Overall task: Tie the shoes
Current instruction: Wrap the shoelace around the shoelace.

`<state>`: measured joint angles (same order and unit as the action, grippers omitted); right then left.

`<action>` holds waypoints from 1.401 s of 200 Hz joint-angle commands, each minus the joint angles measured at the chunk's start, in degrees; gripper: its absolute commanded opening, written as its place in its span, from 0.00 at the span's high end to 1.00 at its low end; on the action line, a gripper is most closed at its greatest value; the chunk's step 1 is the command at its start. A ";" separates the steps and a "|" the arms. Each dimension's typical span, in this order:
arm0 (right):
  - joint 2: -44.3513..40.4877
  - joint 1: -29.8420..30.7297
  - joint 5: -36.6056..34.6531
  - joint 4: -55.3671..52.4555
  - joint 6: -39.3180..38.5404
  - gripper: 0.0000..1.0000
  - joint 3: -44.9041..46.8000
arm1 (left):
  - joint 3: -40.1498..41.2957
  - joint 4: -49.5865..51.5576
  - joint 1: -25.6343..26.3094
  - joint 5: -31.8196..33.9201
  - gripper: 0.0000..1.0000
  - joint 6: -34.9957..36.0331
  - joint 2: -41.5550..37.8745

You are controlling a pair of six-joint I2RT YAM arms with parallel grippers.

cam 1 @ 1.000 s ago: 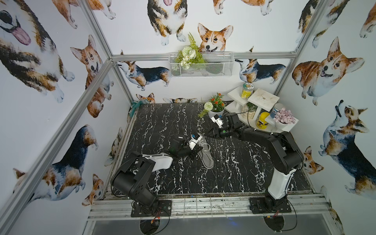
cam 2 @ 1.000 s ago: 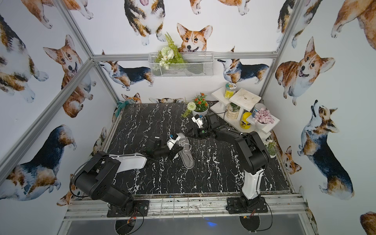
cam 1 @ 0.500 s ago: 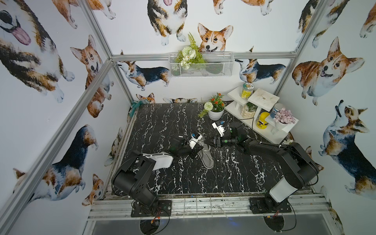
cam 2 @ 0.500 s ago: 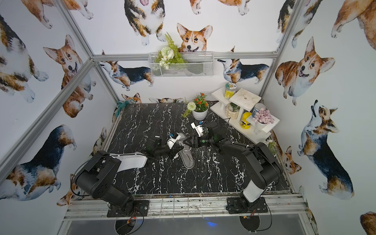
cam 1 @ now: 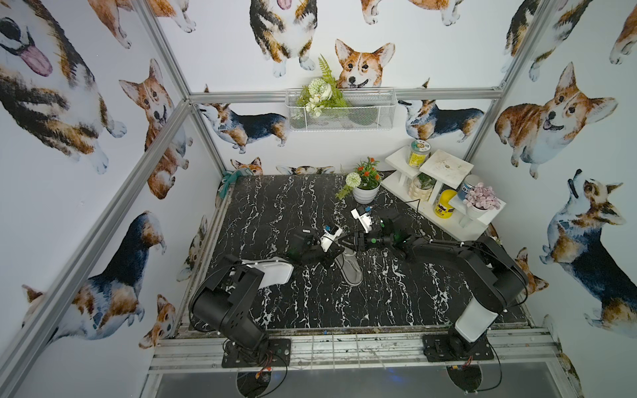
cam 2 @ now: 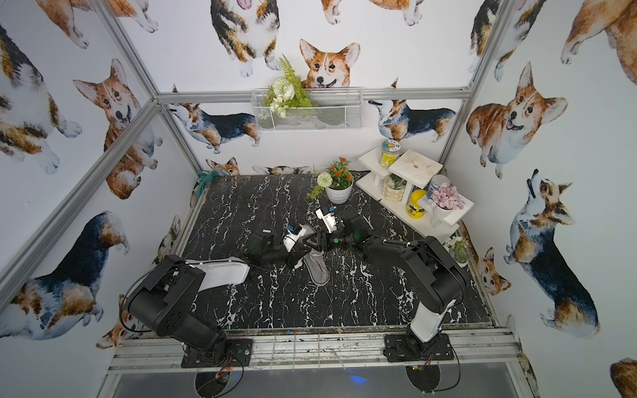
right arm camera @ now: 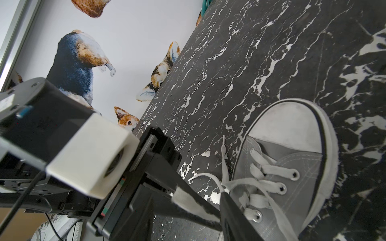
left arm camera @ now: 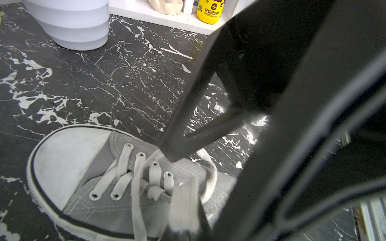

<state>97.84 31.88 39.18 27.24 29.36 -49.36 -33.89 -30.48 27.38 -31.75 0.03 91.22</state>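
A grey canvas shoe (cam 1: 352, 272) (cam 2: 319, 273) with a white toe cap lies mid-table, its white laces loose. My left gripper (cam 1: 339, 251) (left arm camera: 188, 226) is at the shoe's lace end, shut on a flat white lace (left arm camera: 183, 206) (right arm camera: 192, 202). My right gripper (cam 1: 347, 242) (cam 2: 312, 243) comes in from the right and meets it there. Its jaws stand partly open. One finger (right arm camera: 231, 210) (left arm camera: 177, 135) touches a lace beside the eyelets of the shoe (left arm camera: 100, 208) (right arm camera: 302, 167). Its other finger is not clearly seen.
A white flower pot (cam 1: 365, 195) (left arm camera: 71, 27) stands behind the shoe. A white shelf (cam 1: 448, 165) with a yellow jar (cam 1: 444, 204) fills the back right corner. A teal cloth (cam 1: 229, 179) lies at the back left corner.
My right arm has swung from near the flower pot forward to the shoe's laces, and its jaws have widened. The left gripper has stayed shut at the shoe.
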 commanded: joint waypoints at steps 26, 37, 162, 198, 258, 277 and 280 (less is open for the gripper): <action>1.72 1.00 -0.84 2.75 0.44 0.52 -0.92 | -0.69 0.24 -0.10 -0.57 1.00 0.05 0.27; 1.99 1.09 -1.47 2.23 0.30 0.55 -1.02 | -0.69 0.19 -0.04 -0.60 1.00 0.03 0.32; 2.00 1.17 -2.35 1.25 0.25 1.00 -1.41 | 0.42 2.85 -0.94 0.85 0.68 -2.76 -1.69; 1.66 1.06 -2.02 0.74 0.17 1.00 -2.06 | 6.78 -0.76 -3.77 3.79 0.54 -12.47 -7.22; 1.36 0.66 -1.80 0.70 0.08 1.00 -2.33 | 4.57 14.21 -5.44 25.05 0.55 -22.70 -9.07; 1.64 0.44 -1.48 1.51 0.54 1.00 -2.03 | 2.25 17.70 -4.47 29.39 0.55 -23.63 -6.87; 1.65 0.46 -1.47 1.68 0.66 1.00 -1.98 | 1.99 18.00 -4.43 29.72 0.55 -23.93 -6.58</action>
<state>99.68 32.58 37.34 27.18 29.76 -51.35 -29.74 -19.53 22.26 -10.76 -20.75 82.91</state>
